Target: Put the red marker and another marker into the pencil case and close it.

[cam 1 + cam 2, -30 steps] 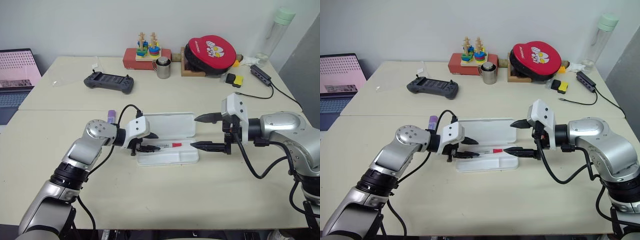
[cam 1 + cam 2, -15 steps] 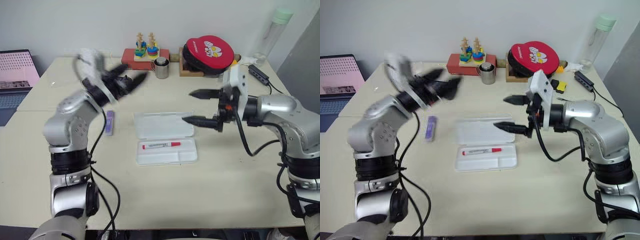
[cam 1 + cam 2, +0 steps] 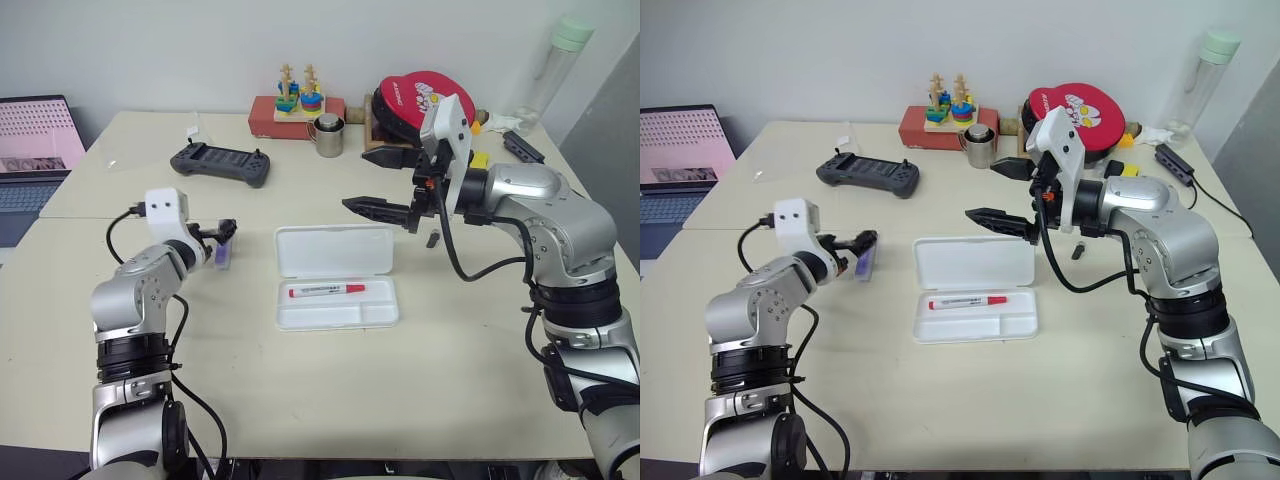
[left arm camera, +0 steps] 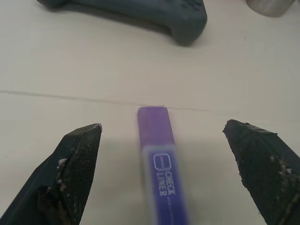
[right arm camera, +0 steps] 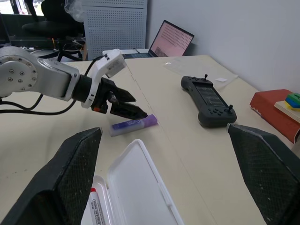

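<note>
Purple marker (image 3: pixel 222 252) lies loose on the table (image 3: pixel 300 400), left of the pencil case (image 3: pixel 335 277) and well outside it; that one is still to go in. My left tool (image 3: pixel 222 236) sits right over its far end, fingers (image 4: pixel 77 154) spread wide to either side of the barrel, nothing clamped yet; the wrist view shows the marker running straight down the gap, neither finger touching it. Moving right: the pencil case is open, lid laid flat toward the far side, and the red marker (image 3: pixel 326 290) already rests lengthwise in the near tray, red cap to the right. So I judge roughly half done: red marker in, purple one to pick and place, then the lid to fold over. Further right, my right tool (image 3: pixel 385 184) hangs above the table beyond the lid's far right corner, pointing left, fingers wide apart and empty. Against the frame a second back: the left tool was then down in the tray at the red marker's left end, and the right tool sat low at the tray's right end. Half a second back the left arm was swung up high. Now the left has come down beside the purple marker and the right has lifted off and backed away from the case. The case, red marker and purple marker have not shifted.
</note>
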You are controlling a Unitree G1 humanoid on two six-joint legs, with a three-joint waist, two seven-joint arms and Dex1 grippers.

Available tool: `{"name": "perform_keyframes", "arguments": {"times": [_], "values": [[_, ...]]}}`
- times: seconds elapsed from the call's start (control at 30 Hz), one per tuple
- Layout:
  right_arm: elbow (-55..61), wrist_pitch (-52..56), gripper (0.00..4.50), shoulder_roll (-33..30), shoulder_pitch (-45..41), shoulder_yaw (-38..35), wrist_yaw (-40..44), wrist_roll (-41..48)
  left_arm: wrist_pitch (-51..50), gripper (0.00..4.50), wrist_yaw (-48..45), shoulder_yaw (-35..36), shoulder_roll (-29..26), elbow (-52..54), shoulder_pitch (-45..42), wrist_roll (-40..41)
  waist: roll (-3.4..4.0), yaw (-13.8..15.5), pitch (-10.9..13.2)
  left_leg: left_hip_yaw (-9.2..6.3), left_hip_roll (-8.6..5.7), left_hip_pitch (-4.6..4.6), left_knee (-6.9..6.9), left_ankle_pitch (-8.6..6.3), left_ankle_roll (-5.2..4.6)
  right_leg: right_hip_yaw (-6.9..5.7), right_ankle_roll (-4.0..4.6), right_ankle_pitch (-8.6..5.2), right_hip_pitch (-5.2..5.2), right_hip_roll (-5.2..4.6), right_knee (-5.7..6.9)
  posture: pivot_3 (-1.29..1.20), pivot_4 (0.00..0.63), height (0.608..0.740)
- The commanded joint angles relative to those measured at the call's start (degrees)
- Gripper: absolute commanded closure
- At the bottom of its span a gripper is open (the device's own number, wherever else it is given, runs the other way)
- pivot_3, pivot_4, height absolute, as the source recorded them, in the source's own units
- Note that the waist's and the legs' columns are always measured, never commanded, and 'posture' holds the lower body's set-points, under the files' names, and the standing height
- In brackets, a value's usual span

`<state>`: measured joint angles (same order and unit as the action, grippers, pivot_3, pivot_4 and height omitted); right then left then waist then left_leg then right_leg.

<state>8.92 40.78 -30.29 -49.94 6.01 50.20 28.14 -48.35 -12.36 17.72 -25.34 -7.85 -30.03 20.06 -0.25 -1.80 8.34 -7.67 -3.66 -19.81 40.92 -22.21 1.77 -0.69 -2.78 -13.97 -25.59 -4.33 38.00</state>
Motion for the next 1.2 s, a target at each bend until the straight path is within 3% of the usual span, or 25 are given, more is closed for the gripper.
{"name": "perform_keyframes", "arguments": {"times": [0.03, 0.17, 0.3, 0.77, 0.87, 0.93, 1.03, 1.1, 1.2], "values": [[1.66, -0.74, 0.00, -0.07, -1.05, -0.67, 0.00, -0.09, -1.21, 0.05, -1.71, -2.64, -0.83, -1.15, 0.22, -0.87, 0.00, -0.05, 0.00, 0.00, 0.01, 0.00, -0.01, 0.00, 0.00, 0.00, 0.00, 0.00, -0.01, 0.00, 0.03, 0.00, 0.150, 0.740], [2.01, -0.57, 0.00, -0.12, -0.85, -0.67, -0.20, -0.08, -1.94, 0.05, -0.64, -2.98, -0.41, -2.99, 0.04, -1.64, 0.01, -0.05, -0.01, 0.04, 0.01, 0.03, -0.01, 0.00, 0.00, 0.02, 0.00, 0.00, 0.00, 0.00, 0.04, 0.00, 0.150, 0.740], [2.40, -0.49, 0.00, -0.45, -0.50, -0.83, -0.13, 0.04, -1.01, 0.58, 0.87, -3.14, -0.61, -4.11, 0.05, -3.38, 0.02, -0.05, -0.01, 0.04, 0.01, 0.03, -0.01, 0.00, 0.00, 0.02, 0.00, 0.00, 0.00, 0.00, 0.04, 0.00, 0.150, 0.740], [2.70, -0.65, 0.00, -1.39, 0.22, -1.18, 0.53, 0.18, 2.02, 3.15, 2.07, -1.75, 0.32, -5.65, -0.95, -3.90, 0.02, -0.02, -0.01, 0.07, 0.01, 0.04, 0.00, 0.00, 0.00, 0.03, 0.00, 0.00, 0.00, 0.00, 0.06, 0.00, 0.150, 0.740], [2.61, -0.75, 0.00, -1.55, 0.29, -1.40, 0.45, 0.05, 4.48, 3.29, 2.82, -1.10, 0.84, -6.00, -1.63, -4.08, 0.02, 0.03, -0.01, 0.06, 0.00, 0.04, 0.00, 0.00, 0.00, 0.03, 0.00, 0.00, 0.00, 0.00, 0.06, 0.00, 0.150, 0.740], [2.58, -0.88, 0.00, -2.04, 0.45, -2.00, 0.56, 0.13, 11.43, 3.29, 1.85, -0.69, 1.01, -5.38, -3.58, -4.19, 0.02, 0.07, -0.01, 0.06, 0.01, 0.04, 0.01, 0.00, 0.00, 0.03, 0.00, 0.00, 0.00, 0.00, 0.06, 0.00, 0.150, 0.740], [2.77, -0.75, 0.00, -3.40, 0.68, -3.78, 1.30, 1.13, 20.47, 3.29, -5.92, -0.52, 0.66, -2.75, -7.06, -0.90, -0.05, 0.32, 0.02, 0.00, 0.01, -0.02, 0.04, 0.00, 0.00, 0.01, 0.00, 0.00, 0.00, -0.01, 0.03, 0.00, 0.150, 0.740], [3.43, -0.38, 0.00, -4.90, 1.18, -5.38, 2.18, 2.41, 24.43, 3.29, -16.11, -2.04, -0.61, 1.09, -8.46, 2.93, -0.04, 0.34, 0.02, -0.03, 0.00, -0.10, 0.05, 0.00, 0.00, -0.03, 0.00, 0.00, -0.02, -0.03, -0.01, 0.00, 0.150, 0.740], [6.10, 0.97, 0.00, -8.71, 3.83, -7.31, 5.61, 4.91, 22.57, 3.29, -34.39, -7.45, -5.24, 9.69, -7.13, 9.38, -0.04, 0.02, 0.01, 0.02, 0.00, -0.09, -0.02, 0.00, 0.01, 0.00, 0.00, 0.00, -0.03, -0.06, -0.07, 0.00, 0.150, 0.740]]}}
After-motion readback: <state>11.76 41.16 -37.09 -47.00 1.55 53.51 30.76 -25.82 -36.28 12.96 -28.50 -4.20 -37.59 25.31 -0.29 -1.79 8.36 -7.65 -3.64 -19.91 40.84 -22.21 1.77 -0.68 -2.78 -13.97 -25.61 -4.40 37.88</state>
